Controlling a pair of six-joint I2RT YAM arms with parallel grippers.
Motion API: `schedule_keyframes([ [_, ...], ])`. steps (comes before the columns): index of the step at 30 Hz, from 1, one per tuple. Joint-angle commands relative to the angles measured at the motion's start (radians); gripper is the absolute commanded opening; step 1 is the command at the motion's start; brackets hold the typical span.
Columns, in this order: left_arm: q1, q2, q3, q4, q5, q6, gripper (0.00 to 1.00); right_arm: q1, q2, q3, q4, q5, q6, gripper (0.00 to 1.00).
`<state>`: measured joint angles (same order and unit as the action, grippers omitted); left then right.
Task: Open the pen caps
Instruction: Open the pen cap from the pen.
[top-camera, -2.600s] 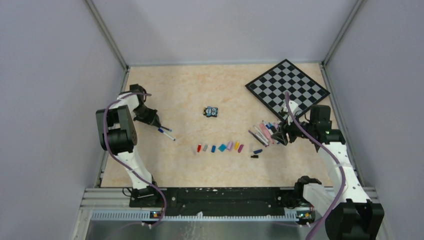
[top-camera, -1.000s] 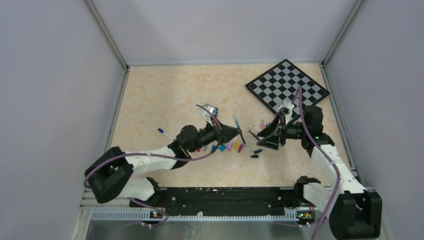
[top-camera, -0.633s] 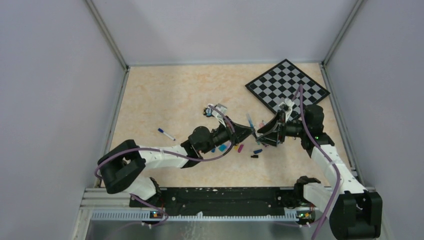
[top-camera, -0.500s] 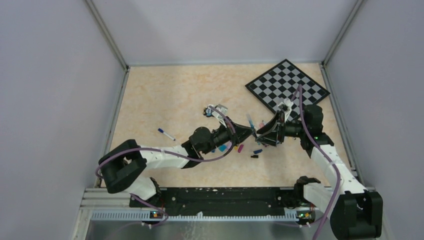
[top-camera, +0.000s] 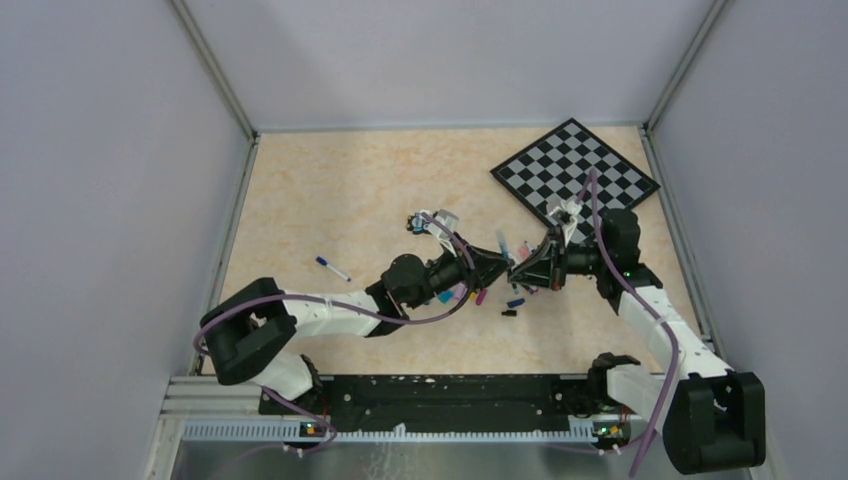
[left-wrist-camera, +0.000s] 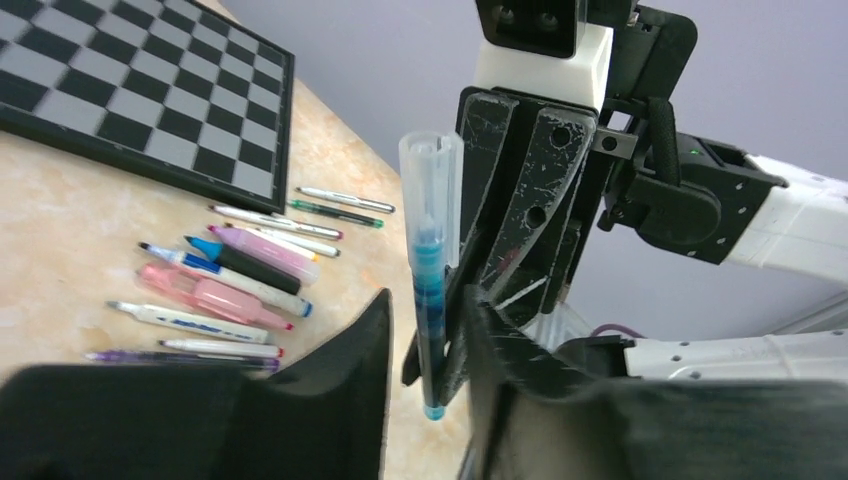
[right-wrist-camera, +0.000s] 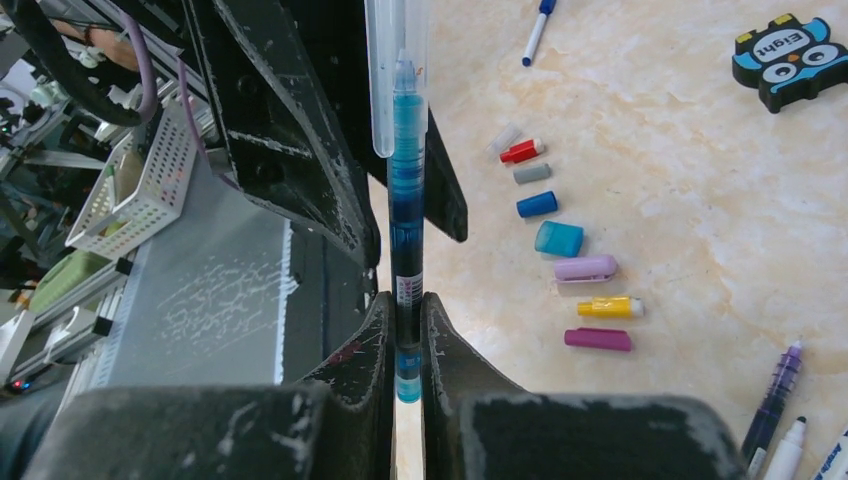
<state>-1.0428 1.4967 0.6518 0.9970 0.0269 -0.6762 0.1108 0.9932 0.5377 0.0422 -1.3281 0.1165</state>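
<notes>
A teal pen (right-wrist-camera: 406, 200) with a clear pen cap (right-wrist-camera: 397, 80) on its top end stands upright in the air. My right gripper (right-wrist-camera: 407, 300) is shut on the barrel near the teal bottom end. My left gripper (left-wrist-camera: 428, 300) faces it with the same pen (left-wrist-camera: 430, 280) between its jaws; they are open, with a gap showing beside the barrel. The two grippers meet above the table at the left gripper (top-camera: 503, 262) and right gripper (top-camera: 517, 268). Several loose pen caps (right-wrist-camera: 559, 238) lie in a row on the table. More pens (left-wrist-camera: 220, 280) lie side by side.
A chessboard (top-camera: 575, 172) lies at the back right, just beyond the pile of pens. A small black-and-blue toy block (top-camera: 421, 222) sits behind the left arm. One blue-tipped pen (top-camera: 333, 269) lies alone to the left. Two dark caps (top-camera: 512, 306) lie under the grippers.
The left arm carried the pen to the right, up to the right gripper. The right gripper shut on the barrel, and the left jaws came apart.
</notes>
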Motion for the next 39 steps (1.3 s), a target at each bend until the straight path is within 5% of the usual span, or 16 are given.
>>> schedule_keyframes([
  [1,-0.004,-0.08,-0.022,0.084,-0.05,0.048,0.42,0.018,-0.011,0.045,-0.032,-0.054,-0.064,0.0],
  [7,0.0,-0.221,-0.155,0.153,-0.095,0.097,0.97,0.019,-0.015,0.051,-0.062,-0.091,-0.096,0.0],
  [10,0.022,-0.278,-0.19,0.142,-0.044,0.114,0.99,0.019,-0.011,0.069,-0.139,-0.109,-0.177,0.0],
  [16,0.152,-0.328,-0.211,0.17,0.271,0.074,0.99,0.019,-0.007,0.047,-0.072,-0.211,-0.143,0.0],
  [19,0.165,-0.306,-0.191,0.193,0.34,0.078,0.99,0.019,-0.004,-0.003,0.132,-0.24,0.03,0.0],
  [24,0.165,-0.19,-0.11,0.254,0.416,0.059,0.93,0.028,0.009,-0.009,0.142,-0.23,0.043,0.0],
  [39,0.161,0.046,0.017,0.492,0.494,-0.08,0.44,0.053,0.037,0.006,0.052,-0.185,-0.03,0.0],
])
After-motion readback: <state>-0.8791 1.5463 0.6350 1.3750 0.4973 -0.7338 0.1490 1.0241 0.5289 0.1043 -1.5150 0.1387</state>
